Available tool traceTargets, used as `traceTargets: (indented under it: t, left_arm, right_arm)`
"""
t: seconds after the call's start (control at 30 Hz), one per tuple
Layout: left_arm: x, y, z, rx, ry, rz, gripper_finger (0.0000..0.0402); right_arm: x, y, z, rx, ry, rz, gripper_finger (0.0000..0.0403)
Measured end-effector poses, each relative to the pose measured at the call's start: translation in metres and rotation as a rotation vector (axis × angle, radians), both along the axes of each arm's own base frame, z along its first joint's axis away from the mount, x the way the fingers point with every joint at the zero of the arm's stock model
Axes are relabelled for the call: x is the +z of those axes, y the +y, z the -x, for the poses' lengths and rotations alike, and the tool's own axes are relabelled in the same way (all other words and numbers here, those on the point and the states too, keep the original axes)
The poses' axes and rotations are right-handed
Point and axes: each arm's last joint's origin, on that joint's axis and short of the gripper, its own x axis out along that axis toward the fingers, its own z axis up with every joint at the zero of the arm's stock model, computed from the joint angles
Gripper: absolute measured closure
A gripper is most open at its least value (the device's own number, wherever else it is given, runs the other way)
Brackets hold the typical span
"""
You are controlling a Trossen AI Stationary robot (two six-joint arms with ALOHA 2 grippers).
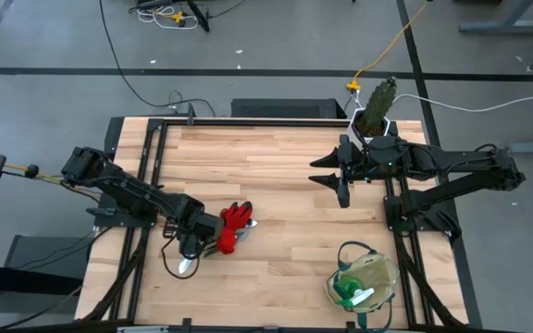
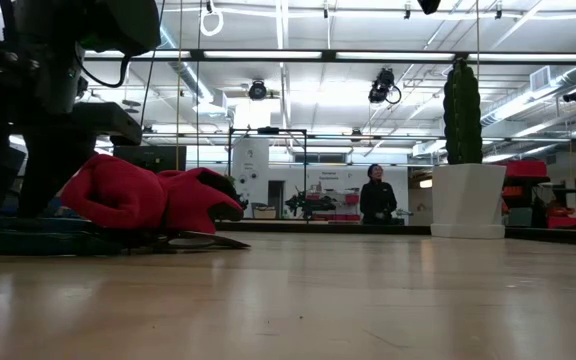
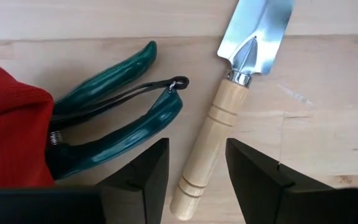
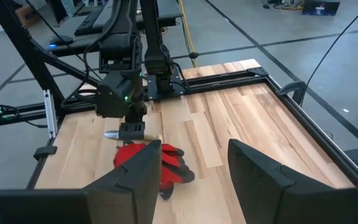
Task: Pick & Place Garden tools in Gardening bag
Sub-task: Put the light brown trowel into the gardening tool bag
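My left gripper (image 1: 192,244) is open, pointing down over the near left of the table. In the left wrist view its fingers (image 3: 196,177) stand on either side of the wooden handle (image 3: 205,146) of the metal trowel (image 3: 253,34), which lies flat, apart from it. The dark-green-handled pruners (image 3: 120,118) lie beside the trowel, partly under the red gloves (image 1: 235,226). The beige gardening bag (image 1: 384,269) stands near right with the green-and-white spray bottle (image 1: 350,292) inside. My right gripper (image 1: 341,176) is open and empty at the far right.
A green cactus in a white pot (image 1: 376,109) stands at the table's far edge, close behind my right gripper. Bare wood lies between the gloves and the bag. A person (image 2: 376,195) stands in the room beyond the table.
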Motion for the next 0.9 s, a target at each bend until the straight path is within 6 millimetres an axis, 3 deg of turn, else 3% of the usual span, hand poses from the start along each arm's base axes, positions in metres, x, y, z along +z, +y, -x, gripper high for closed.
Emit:
traceTargets:
  t: [0.4, 0.9]
  left_arm:
    - [-0.014, 0.007, 0.008, -0.038, -0.008, -0.088, 0.0199]
    - [-0.020, 0.010, 0.011, -0.072, -0.002, -0.081, 0.0223]
  right_arm:
    - [0.000, 0.000, 0.000, 0.001, 0.000, 0.002, 0.0217]
    - [0.000, 0.000, 0.000, 0.000, 0.000, -0.001, 0.0217]
